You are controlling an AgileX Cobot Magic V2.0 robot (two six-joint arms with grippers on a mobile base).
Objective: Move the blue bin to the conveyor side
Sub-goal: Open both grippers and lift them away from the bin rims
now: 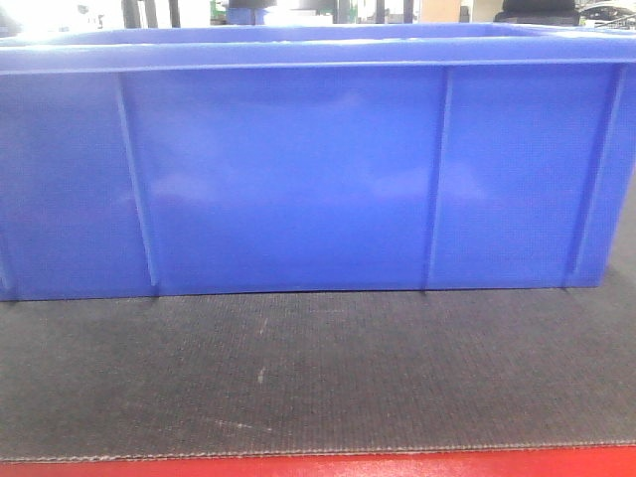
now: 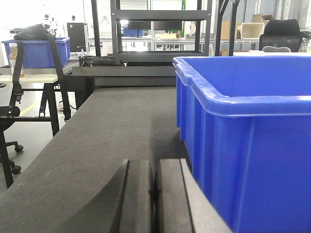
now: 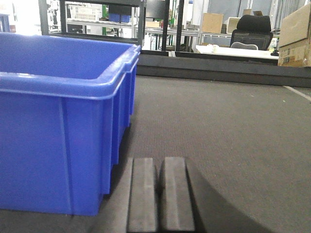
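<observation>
Blue bin (image 1: 298, 169) sits flat on the conveyor (image 1: 298, 378), set back from the red strip (image 1: 318, 465) at its near edge. Left fingers (image 2: 155, 194) and right fingers (image 3: 158, 194) are pressed together, low on the belt beside opposite ends of the bin. Pushing both end walls evenly should slide it without skewing. The wrist views show the rolled rim and open inside; the front view shows mostly one ribbed wall
</observation>
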